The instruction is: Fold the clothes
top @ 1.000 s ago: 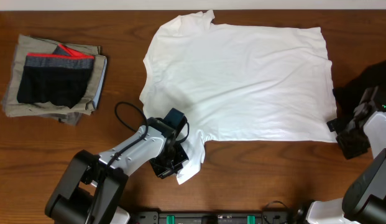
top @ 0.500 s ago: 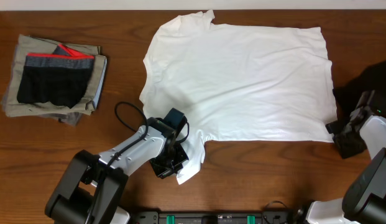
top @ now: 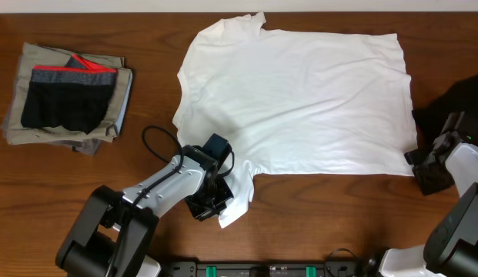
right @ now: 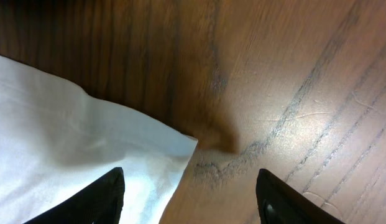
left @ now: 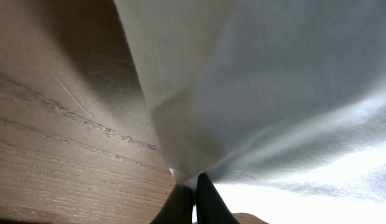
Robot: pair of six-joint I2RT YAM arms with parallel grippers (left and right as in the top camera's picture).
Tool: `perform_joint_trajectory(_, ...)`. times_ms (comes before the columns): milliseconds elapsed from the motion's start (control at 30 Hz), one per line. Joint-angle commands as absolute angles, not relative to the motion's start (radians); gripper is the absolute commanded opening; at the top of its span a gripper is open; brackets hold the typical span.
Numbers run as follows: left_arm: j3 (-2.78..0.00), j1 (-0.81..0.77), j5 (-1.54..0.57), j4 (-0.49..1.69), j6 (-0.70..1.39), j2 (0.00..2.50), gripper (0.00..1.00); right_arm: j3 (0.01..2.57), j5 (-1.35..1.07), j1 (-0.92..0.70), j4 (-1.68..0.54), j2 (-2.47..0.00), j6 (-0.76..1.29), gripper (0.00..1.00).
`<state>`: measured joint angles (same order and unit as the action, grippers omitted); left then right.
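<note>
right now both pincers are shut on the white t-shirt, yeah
Only the left pincer is shut on the white T-shirt. The right pincer is open: the right wrist view shows its fingers apart, with the shirt's corner lying loose on the table between them.

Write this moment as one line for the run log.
left end effector: shut on white T-shirt sleeve | right end effector: open, astride hem corner | fold: not begun
</note>
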<state>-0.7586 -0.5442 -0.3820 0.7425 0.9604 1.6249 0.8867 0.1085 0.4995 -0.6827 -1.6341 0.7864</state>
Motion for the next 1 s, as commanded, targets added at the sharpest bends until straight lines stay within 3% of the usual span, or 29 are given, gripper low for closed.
perform_joint_trajectory(0, -0.744, -0.538, -0.35, 0.743, 0.942, 1.613, 0.06, 0.875, 0.123, 0.511, -0.68, -1.669, 0.815, 0.66)
perform_joint_trajectory(367, -0.744, -0.538, -0.351, 0.743, 0.939, 1.613, 0.06, 0.875, 0.116, 0.511, -0.634, -1.769, 0.815, 0.65)
perform_joint_trajectory(467, -0.744, -0.538, -0.351, 0.743, 0.939, 1.613, 0.06, 0.875, 0.116, 0.511, -0.634, -1.769, 0.815, 0.55)
perform_joint_trajectory(600, -0.744, -0.538, -0.351, 0.743, 0.939, 1.612, 0.06, 0.875, 0.118, 0.511, -0.637, -1.769, 0.826, 0.49)
perform_joint_trajectory(700, -0.745, -0.538, -0.351, 0.747, 0.939, 1.604, 0.06, 0.875, 0.124, 0.511, -0.643, -1.769, 0.842, 0.33)
perform_joint_trajectory(867, -0.746, -0.538, -0.347, 0.761, 0.936, 1.559, 0.06, 0.875, 0.124, 0.512, -0.659, -1.769, 0.857, 0.24)
perform_joint_trajectory(967, -0.746, -0.538, -0.336, 0.774, 0.936, 1.523, 0.06, 0.879, 0.124, 0.512, -0.675, -1.769, 0.86, 0.11)
